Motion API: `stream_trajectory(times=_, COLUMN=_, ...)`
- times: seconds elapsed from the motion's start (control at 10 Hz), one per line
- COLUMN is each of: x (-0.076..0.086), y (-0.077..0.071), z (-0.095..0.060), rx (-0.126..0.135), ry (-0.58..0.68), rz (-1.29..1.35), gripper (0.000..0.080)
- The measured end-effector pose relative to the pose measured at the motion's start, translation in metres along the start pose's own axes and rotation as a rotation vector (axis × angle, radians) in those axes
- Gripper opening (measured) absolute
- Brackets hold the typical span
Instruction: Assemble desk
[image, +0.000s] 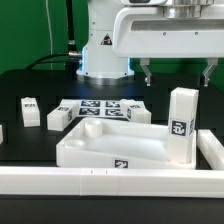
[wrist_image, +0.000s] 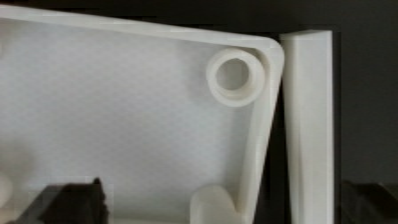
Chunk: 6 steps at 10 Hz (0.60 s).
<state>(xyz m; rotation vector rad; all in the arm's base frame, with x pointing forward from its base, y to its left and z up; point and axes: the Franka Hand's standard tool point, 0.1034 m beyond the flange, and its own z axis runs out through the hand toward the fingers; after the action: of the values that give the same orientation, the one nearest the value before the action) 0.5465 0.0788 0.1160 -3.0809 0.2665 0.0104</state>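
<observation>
The desk slab (image: 110, 145) lies rim up on the black table, with an empty round socket (image: 88, 128) at its far corner on the exterior view's left. One square leg (image: 181, 125) stands upright in its corner on the exterior view's right. Three loose legs lie behind it (image: 29, 111) (image: 58, 118) (image: 137, 110). My gripper (image: 176, 72) hangs above the slab's far right part, fingers wide apart and empty. The wrist view shows the slab (wrist_image: 125, 110), a corner socket (wrist_image: 237, 75) and two dark fingers (wrist_image: 63, 205).
The marker board (image: 95, 106) lies behind the slab, in front of the robot base (image: 103, 50). A long white rail (image: 110, 181) runs along the front and another piece (image: 212, 150) on the exterior view's right. A white strip (wrist_image: 311, 120) lies beside the slab's edge.
</observation>
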Motion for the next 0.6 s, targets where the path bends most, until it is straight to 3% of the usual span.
stream_trajectory(times=0.1, x=-0.008, y=0.003, z=0.005, rx=-0.003, ry=0.02, rz=-0.068, gripper=0.0649)
stream_trajectory(times=0.3, x=-0.041, y=0.014, z=0.026, rx=-0.024, ry=0.024, rz=-0.244, gripper=0.0649)
stream_trajectory(times=0.6, x=-0.047, y=0.016, z=0.031, rx=-0.024, ry=-0.012, rz=-0.275, gripper=0.0649)
